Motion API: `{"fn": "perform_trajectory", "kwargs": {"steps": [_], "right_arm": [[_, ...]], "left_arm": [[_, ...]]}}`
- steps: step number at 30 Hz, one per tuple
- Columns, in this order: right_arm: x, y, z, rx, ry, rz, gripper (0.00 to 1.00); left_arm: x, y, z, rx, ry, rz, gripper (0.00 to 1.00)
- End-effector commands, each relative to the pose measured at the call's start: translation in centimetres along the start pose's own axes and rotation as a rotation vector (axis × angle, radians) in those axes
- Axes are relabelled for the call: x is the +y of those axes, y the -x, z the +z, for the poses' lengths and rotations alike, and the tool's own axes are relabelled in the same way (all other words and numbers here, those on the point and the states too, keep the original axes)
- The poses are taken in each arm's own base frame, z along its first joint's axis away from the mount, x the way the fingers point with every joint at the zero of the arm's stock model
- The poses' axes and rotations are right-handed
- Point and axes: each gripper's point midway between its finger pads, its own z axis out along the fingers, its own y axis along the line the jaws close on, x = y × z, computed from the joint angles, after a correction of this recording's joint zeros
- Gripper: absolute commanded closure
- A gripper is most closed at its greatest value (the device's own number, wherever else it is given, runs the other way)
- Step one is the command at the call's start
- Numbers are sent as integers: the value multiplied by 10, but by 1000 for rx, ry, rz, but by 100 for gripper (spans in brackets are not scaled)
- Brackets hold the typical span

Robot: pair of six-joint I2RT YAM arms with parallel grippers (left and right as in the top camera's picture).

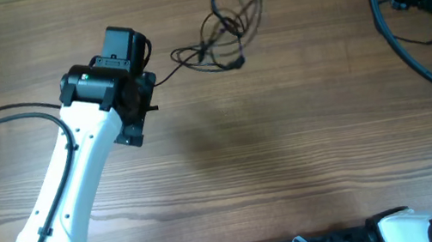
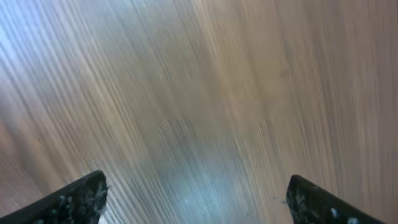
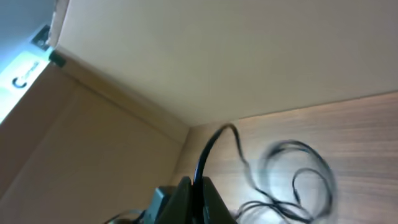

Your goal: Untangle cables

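Black cables (image 1: 228, 23): one tangle on wooden table (image 1: 289, 144), strand count unclear. Left gripper (image 2: 196, 196) fingers spread, empty. Right gripper (image 3: 194, 188) fingers pinched on one strand.

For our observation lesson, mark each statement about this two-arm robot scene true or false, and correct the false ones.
1. The left gripper is open over a bare part of the brown wooden table. True.
2. The right gripper is open and empty. False: it is shut on a strand of the thin black cables.
3. The thin black cables lie in separate straight lines. False: they form overlapping loops in one tangle.
4. In the overhead view, the tangle lies between the two arms. True.
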Motion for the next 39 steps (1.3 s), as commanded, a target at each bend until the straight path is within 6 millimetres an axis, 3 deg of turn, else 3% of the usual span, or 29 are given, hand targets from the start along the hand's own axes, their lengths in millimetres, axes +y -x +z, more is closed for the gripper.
{"fn": "perform_trajectory", "kwargs": {"steps": [1, 2, 4, 5, 6, 8, 10, 11, 14, 15, 16, 17, 18, 19, 20, 22, 23, 25, 27, 28, 29, 30, 31, 34, 36, 39], "right_arm": [[-34, -9, 16, 66, -113, -103, 95], [-75, -16, 20, 88, -287, -68, 95], [-98, -38, 35, 212, -329, -120, 95], [-97, -52, 45, 289, -280, -160, 95], [-96, -70, 58, 368, -238, -185, 95], [-98, -90, 76, 437, -243, -177, 95], [-97, -106, 92, 474, -247, -193, 95], [-102, -110, 97, 471, -302, -183, 95], [-114, -121, 98, 462, -453, -197, 95], [-100, -134, 102, 510, -384, -247, 96], [-70, -150, 107, 576, -201, -330, 95], [-62, -146, 108, 549, -195, -300, 96], [-55, -133, 105, 491, -216, -245, 96], [-40, -116, 100, 432, -185, -249, 96], [-22, -99, 93, 370, -148, -265, 96], [19, -67, 75, 242, -39, -292, 95], [51, -52, 61, 180, 69, -325, 95], [74, -28, 44, 65, 116, -352, 95], [60, -5, 37, -42, -5, -219, 95], [45, 1, 37, -77, -86, -210, 96], [17, 2, 38, -92, -224, -197, 95], [2, -3, 40, -71, -290, -194, 95], [-8, -22, 51, 29, -301, -229, 95], [21, -32, 62, 88, -123, -250, 96], [63, -13, 49, 1, 38, -238, 96], [120, 31, 3, -209, 226, -150, 95]], "left_arm": [[-16, -23, -2, 184, -112, 308, 0], [-18, -28, -8, 249, -155, 318, 0], [-38, -48, -28, 399, -341, 481, 0], [-51, -60, -46, 475, -494, 604, 0], [-56, -57, -55, 488, -552, 605, 0], [-57, -30, -49, 409, -512, 496, 0], [-28, 15, -21, 206, -263, 258, 0], [-9, 27, -15, 144, -158, 138, 0], [-11, 13, -18, 217, -187, 204, 0], [-24, -1, -24, 286, -273, 313, 0], [-33, -1, -26, 274, -324, 385, 7], [-25, 16, -18, 183, -247, 300, 21], [-5, 35, -9, 83, -117, 163, 15], [8, 41, -4, 50, -45, 128, 11], [15, 39, 0, 62, -7, 131, 2], [21, 36, 5, 80, 32, 134, 0], [19, 30, 6, 119, 22, 144, 0], [3, 14, 4, 205, -72, 281, 0], [1, 12, 3, 215, -87, 309, 0], [1, 11, 3, 218, -86, 310, 0], [0, 7, 2, 235, -97, 334, 0], [-1, 4, 1, 246, -108, 359, 0], [-2, 2, 1, 247, -108, 370, 0], [-3, -1, 1, 257, -113, 347, 0], [-11, -18, -6, 348, -197, 456, 0], [-15, -24, -9, 375, -235, 507, 0]]}}
